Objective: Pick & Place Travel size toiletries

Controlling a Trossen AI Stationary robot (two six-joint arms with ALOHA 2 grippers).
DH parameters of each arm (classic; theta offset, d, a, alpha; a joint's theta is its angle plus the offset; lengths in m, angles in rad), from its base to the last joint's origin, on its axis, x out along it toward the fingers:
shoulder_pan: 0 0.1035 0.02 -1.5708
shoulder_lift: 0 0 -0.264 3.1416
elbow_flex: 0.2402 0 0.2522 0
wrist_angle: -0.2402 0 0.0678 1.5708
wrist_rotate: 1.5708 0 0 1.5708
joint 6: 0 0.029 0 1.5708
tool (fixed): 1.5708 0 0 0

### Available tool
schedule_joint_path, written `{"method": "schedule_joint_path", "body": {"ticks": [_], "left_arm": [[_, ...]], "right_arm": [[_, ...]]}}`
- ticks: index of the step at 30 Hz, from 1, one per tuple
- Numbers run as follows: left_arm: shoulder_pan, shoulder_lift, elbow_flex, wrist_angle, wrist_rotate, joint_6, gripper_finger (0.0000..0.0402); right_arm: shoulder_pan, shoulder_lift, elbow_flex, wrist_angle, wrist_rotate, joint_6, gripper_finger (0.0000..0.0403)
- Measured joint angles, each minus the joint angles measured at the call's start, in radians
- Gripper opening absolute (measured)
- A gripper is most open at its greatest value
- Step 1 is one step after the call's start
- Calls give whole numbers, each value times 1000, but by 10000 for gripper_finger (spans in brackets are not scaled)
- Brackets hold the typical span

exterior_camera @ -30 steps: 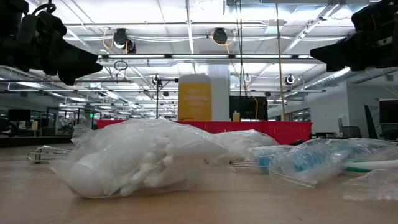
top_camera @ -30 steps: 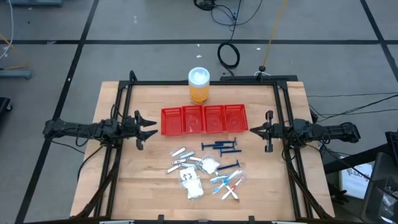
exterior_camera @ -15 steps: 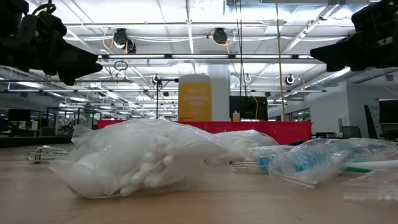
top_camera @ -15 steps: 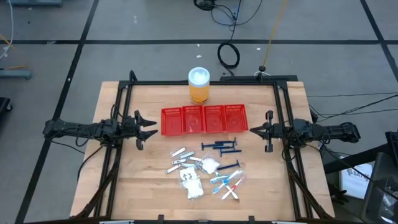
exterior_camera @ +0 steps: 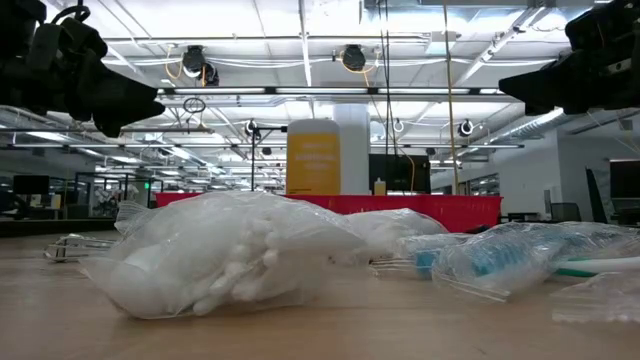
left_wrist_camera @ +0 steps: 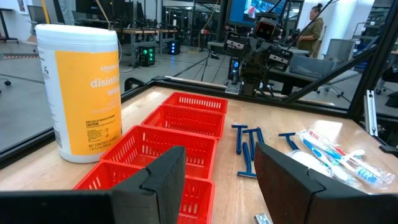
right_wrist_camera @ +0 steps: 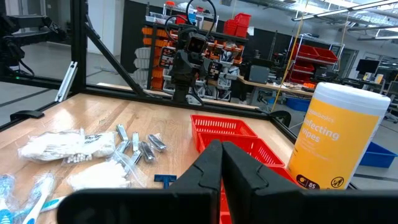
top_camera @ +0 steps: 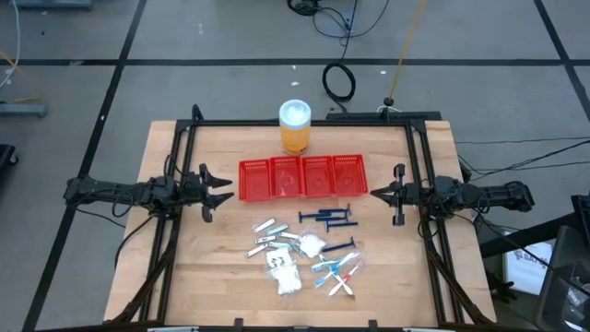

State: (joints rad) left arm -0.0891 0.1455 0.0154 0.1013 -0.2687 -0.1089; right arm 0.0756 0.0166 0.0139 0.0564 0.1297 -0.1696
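Nearest the front edge of the wooden table (top_camera: 184, 277), a loose cluster of travel size toiletries: white crinkly packets (top_camera: 285, 269), blue/red/white sticks in clear wrap (top_camera: 337, 275) to their right, silvery nail clippers just behind the packets, dark blue razors (top_camera: 329, 218) at the far right of the heap; none is held. Low view, like the right wrist view, shows the grain of one packet (exterior_camera: 215, 262), small white pieces under clear film, with wrapped blue-bristled sticks (exterior_camera: 510, 255) beside it; it hides the clippers and razors almost wholly. Mid-table, either side of the heap and well apart from it: left gripper (top_camera: 218, 188), jaws partly spread with nothing between them, confirmed in the left wrist view where its two dark fingers (left_wrist_camera: 163, 177) stand apart over the tray; right gripper (top_camera: 380, 193), jaws pressed together and empty, seen as one closed wedge (right_wrist_camera: 221, 163) in the right wrist view. Behind the heap, red four-compartment tray (top_camera: 302, 176), its compartments holding nothing. Beyond it, orange jar with white lid (top_camera: 295, 126), upright at the table's far edge; the low and wrist views show its printed label. Farthest, in the left wrist view only, a person (left_wrist_camera: 309, 32) stands in the room behind.
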Motion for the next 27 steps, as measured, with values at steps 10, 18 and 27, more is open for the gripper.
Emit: {"method": "schedule_joint_path", "body": {"ticks": [10, 18, 27], "left_arm": [[0, 0, 0, 0, 0, 0, 186], [0, 0, 0, 0, 0, 0, 186], [0, 0, 0, 0, 0, 0, 186]], "right_arm": [[0, 0, 0, 0, 0, 0, 4], [0, 0, 0, 0, 0, 0, 4], [0, 0, 0, 65, 1, 103, 4]]}}
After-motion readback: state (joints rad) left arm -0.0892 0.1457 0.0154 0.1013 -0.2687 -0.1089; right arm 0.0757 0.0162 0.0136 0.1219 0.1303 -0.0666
